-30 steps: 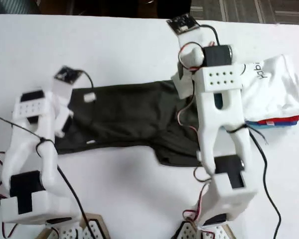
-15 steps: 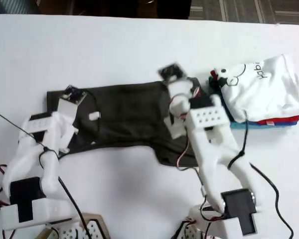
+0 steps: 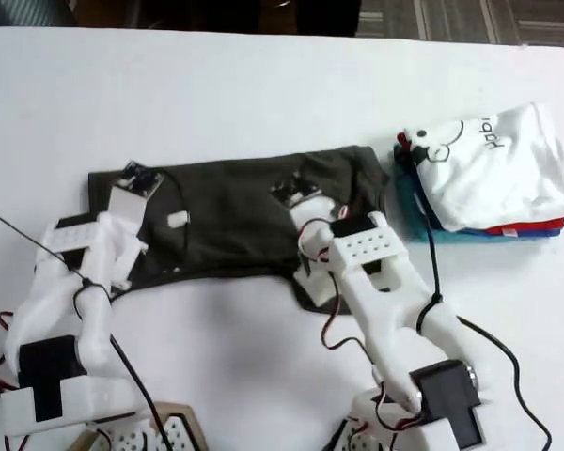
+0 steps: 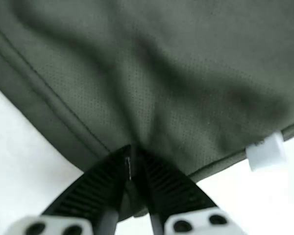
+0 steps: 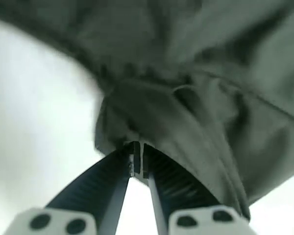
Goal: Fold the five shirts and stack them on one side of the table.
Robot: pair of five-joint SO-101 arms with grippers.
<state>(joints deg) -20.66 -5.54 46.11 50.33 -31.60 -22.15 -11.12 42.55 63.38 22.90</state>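
The green shirt [image 3: 226,216] lies on the white table [image 3: 216,85]. It is spread out in the middle, with its long side going across. The left gripper [image 4: 131,164] is squeezed tight on the shirt's near hem, close to the shirt's left end. A small white tag [image 4: 267,152] sticks out from that hem, a little way from the gripper. The right gripper [image 5: 138,157] is squeezed tight too. It pinches a bunched-up bit of the shirt at the near edge, toward the shirt's right end. The cloth there is full of wrinkles. Both arms lean in from the near side of the table. The stack [image 3: 508,228] of folded shirts sits on the right side of the table, just beside the green shirt's right end. A white shirt [image 3: 493,155] is on top, and red and blue edges peek out under it.
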